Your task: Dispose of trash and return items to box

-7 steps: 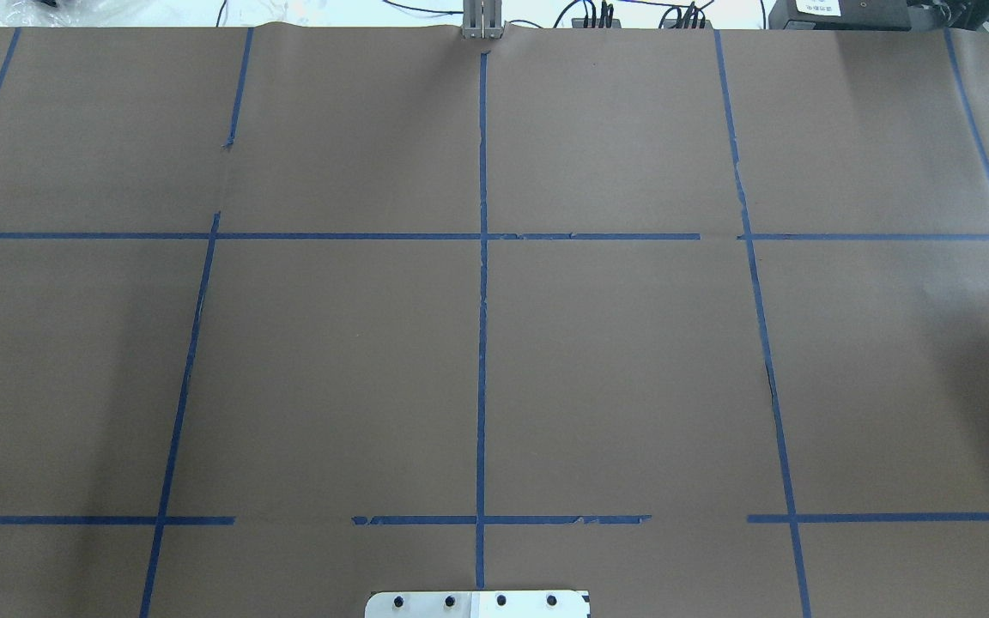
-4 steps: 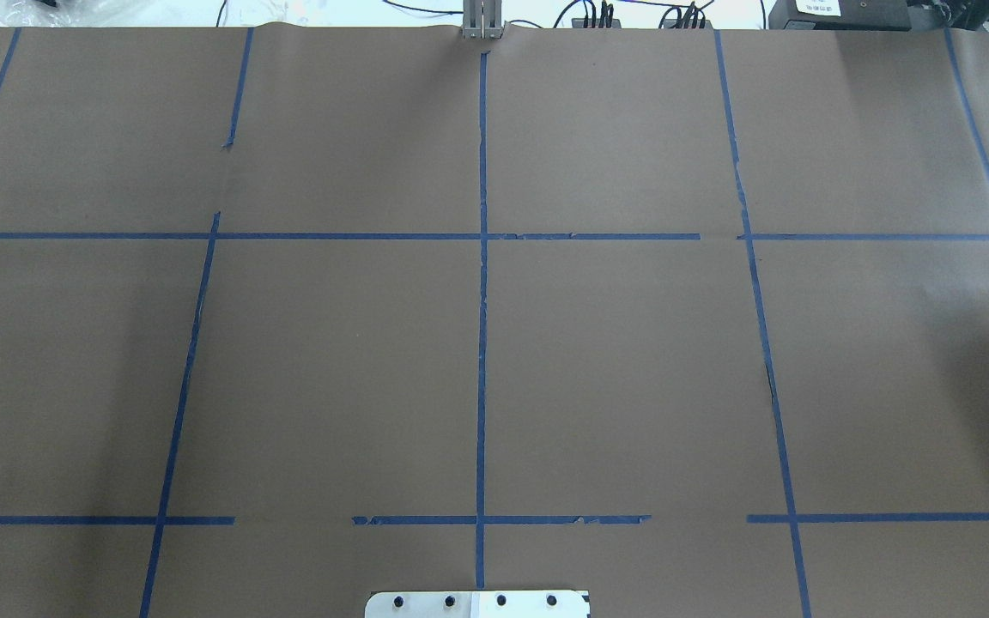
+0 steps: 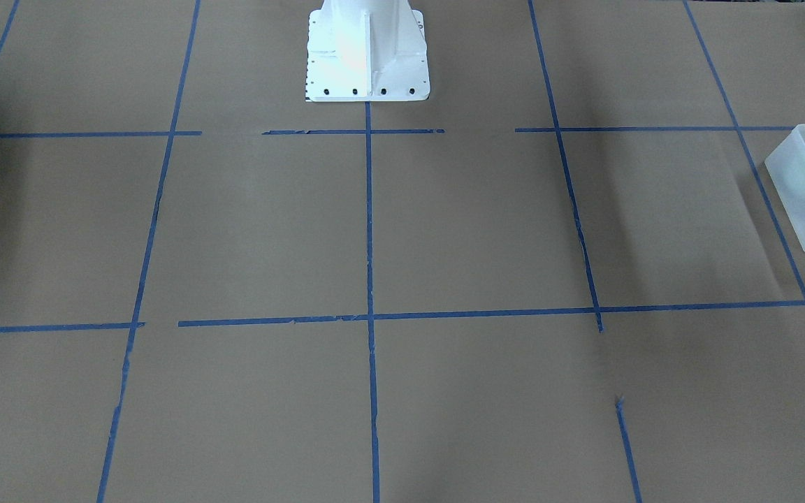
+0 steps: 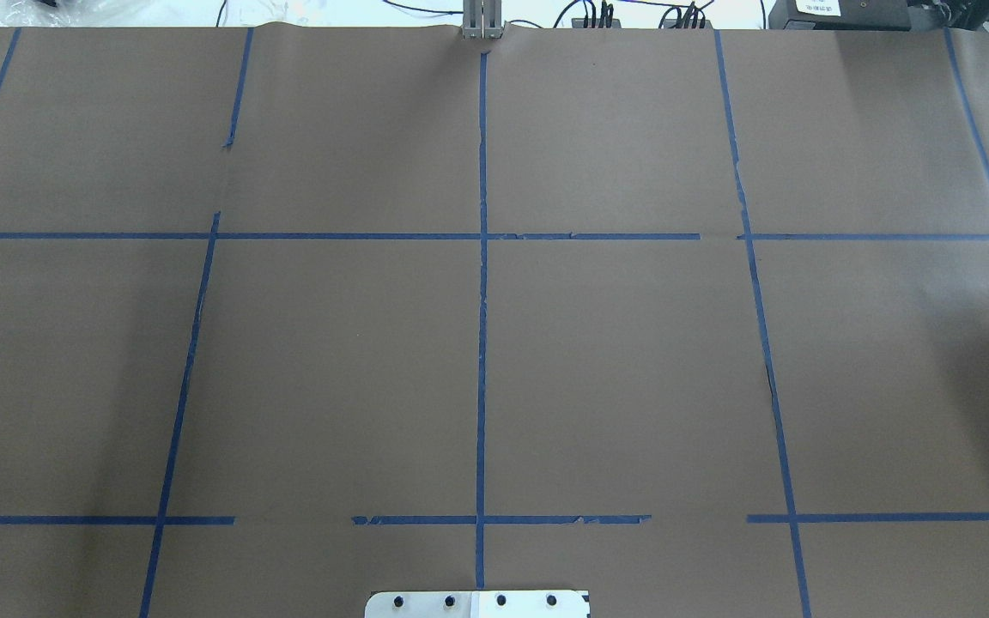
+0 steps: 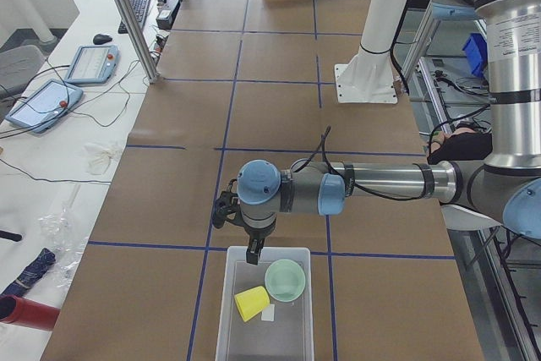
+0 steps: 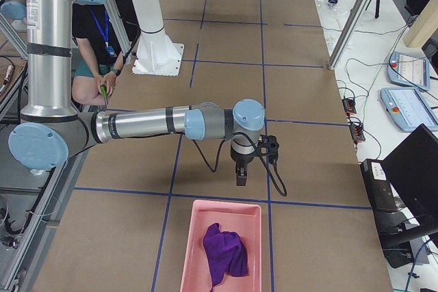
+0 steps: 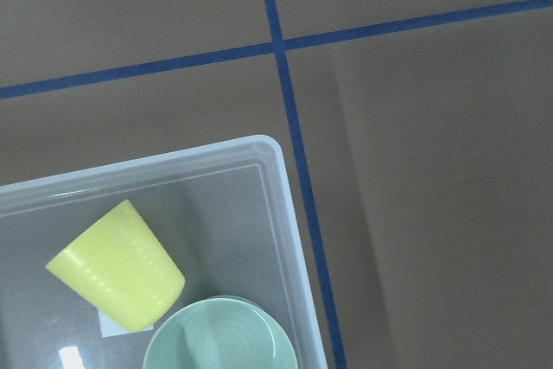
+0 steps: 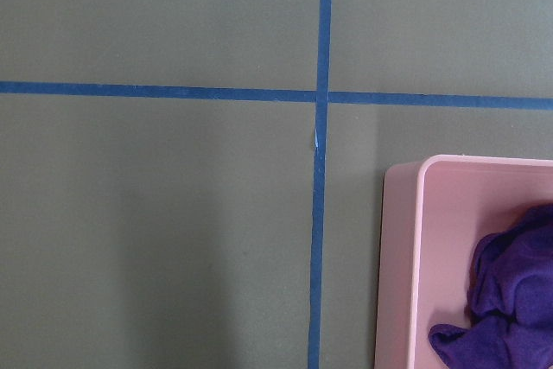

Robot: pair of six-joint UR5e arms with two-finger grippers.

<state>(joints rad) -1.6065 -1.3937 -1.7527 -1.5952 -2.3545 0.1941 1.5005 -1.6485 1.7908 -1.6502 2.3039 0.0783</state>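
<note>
The frosted-white box (image 5: 230, 327) stands at the table's left end. In it lie the yellow cup (image 5: 251, 303), on its side, and the mint-green bowl (image 5: 285, 280). The left wrist view shows the box's corner (image 7: 173, 160), the cup (image 7: 117, 265) and the bowl (image 7: 220, 339). The front view shows the box (image 3: 797, 192) at its right edge. My left gripper (image 5: 254, 253) hangs just above the box's near rim. My right gripper (image 6: 241, 176) hangs above the table just short of a pink tray (image 6: 188, 251). I cannot tell whether either is open or shut.
The pink tray holds a purple cloth (image 6: 224, 254) and also shows in the right wrist view (image 8: 402, 257). The white robot pedestal (image 3: 367, 49) stands at the table's back middle. A person (image 6: 96, 52) crouches behind the robot. Tablets (image 5: 89, 63) and cables lie beside the table.
</note>
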